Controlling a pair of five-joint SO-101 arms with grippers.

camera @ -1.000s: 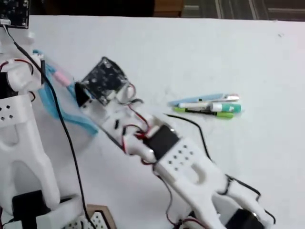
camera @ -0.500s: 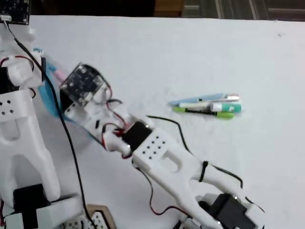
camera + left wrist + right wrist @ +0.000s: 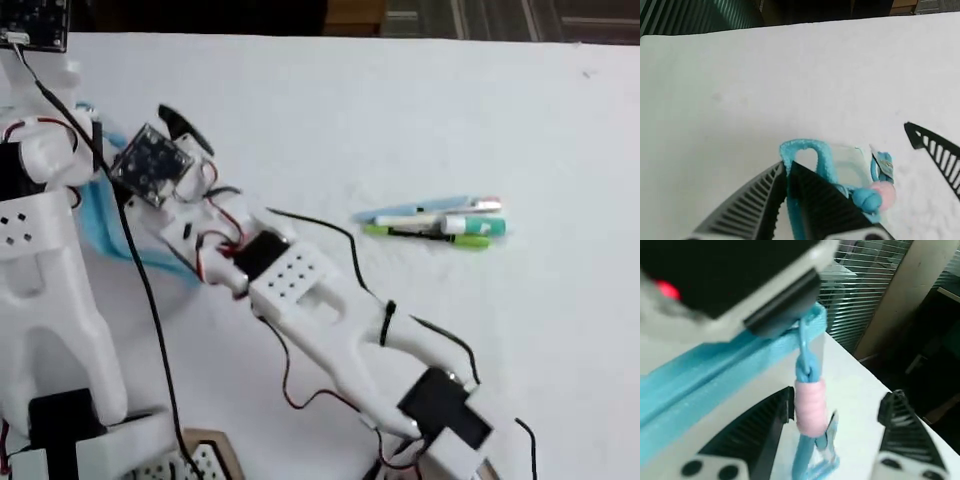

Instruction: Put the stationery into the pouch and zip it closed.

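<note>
The light blue pouch (image 3: 103,234) lies at the table's left, under the left arm (image 3: 40,210). My left gripper (image 3: 786,168) is shut on the pouch's (image 3: 810,150) looped blue edge. The pink zipper pull (image 3: 810,406) hangs from the zipper band (image 3: 715,365) and shows again beside the pouch (image 3: 876,194). My right gripper (image 3: 837,412) is open around that pull, which sits close to one finger (image 3: 765,425). From above, the right gripper (image 3: 170,122) is at the pouch's far end. Several pens (image 3: 432,222) lie together at the centre right.
The right arm (image 3: 320,300) stretches diagonally from the table's front to the pouch, trailing black cable (image 3: 330,225). White tabletop (image 3: 400,110) lies open behind and around the pens. A wooden block corner (image 3: 205,455) shows at the front edge.
The right arm has swung left and farther back, bringing its open gripper from beside the pouch to its zipper end. Left arm and pens have stayed put.
</note>
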